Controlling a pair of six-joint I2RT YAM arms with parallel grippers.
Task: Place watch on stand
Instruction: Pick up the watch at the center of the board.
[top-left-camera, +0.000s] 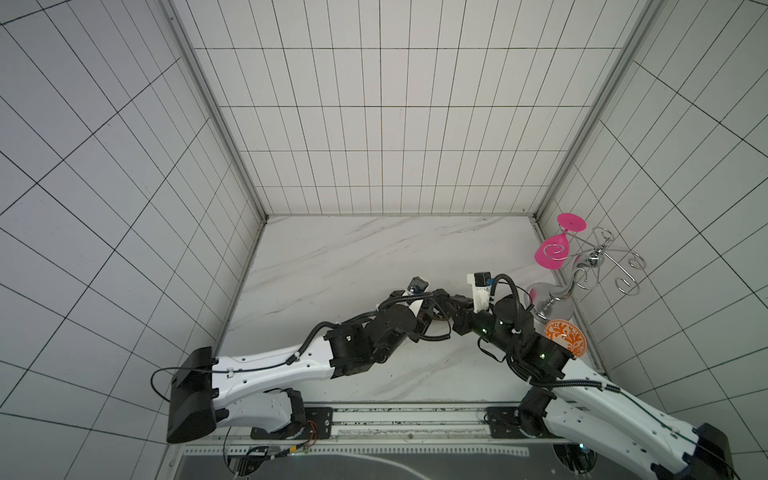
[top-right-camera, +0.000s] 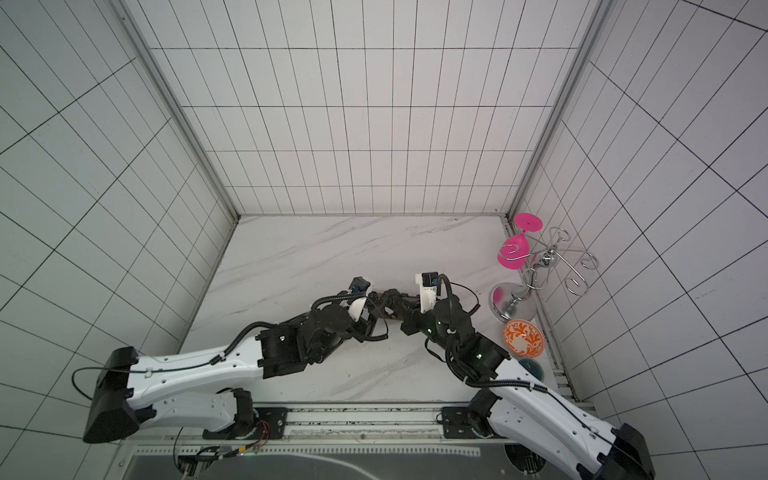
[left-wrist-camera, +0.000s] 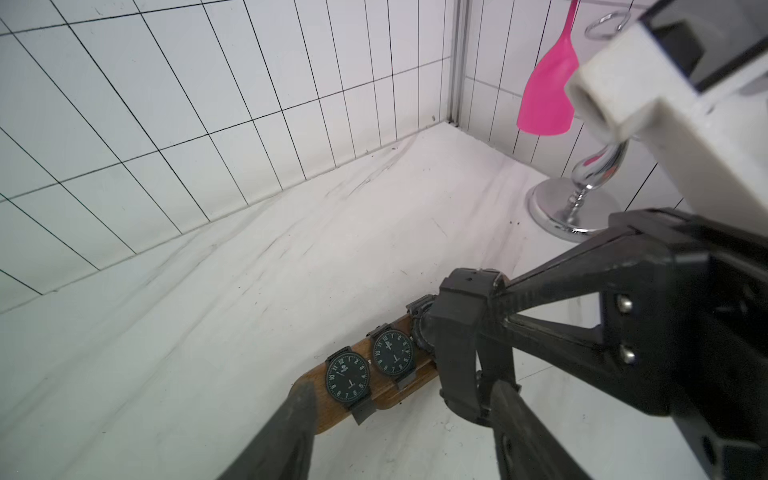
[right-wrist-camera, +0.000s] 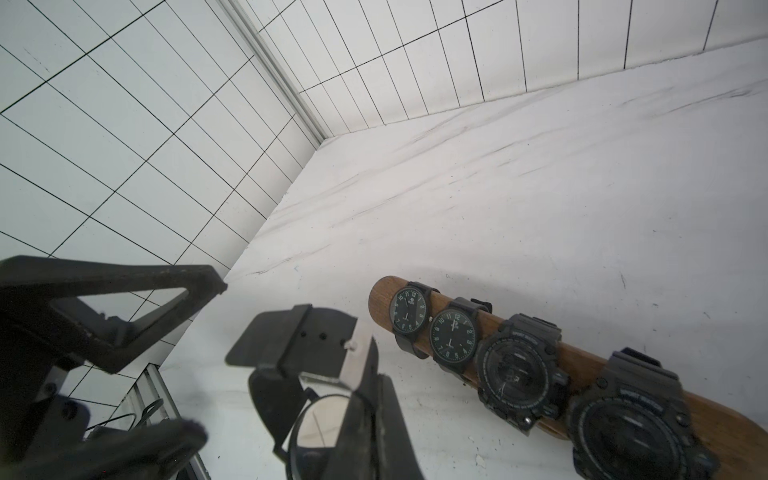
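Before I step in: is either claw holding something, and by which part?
The right claw is shut on a watch, seemingly by its strap. The left claw is open and holds nothing.

Likely a lab test cell; grid-lined white walls (top-left-camera: 374, 124) box in a marble-patterned tabletop (top-left-camera: 353, 257).

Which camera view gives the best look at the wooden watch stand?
The right wrist view: the wooden watch stand lies nearly whole in frame, carrying four watches. The left wrist view shows only one end with two watches, the rest covered. In both top views the arms hide all but a brown sliver.
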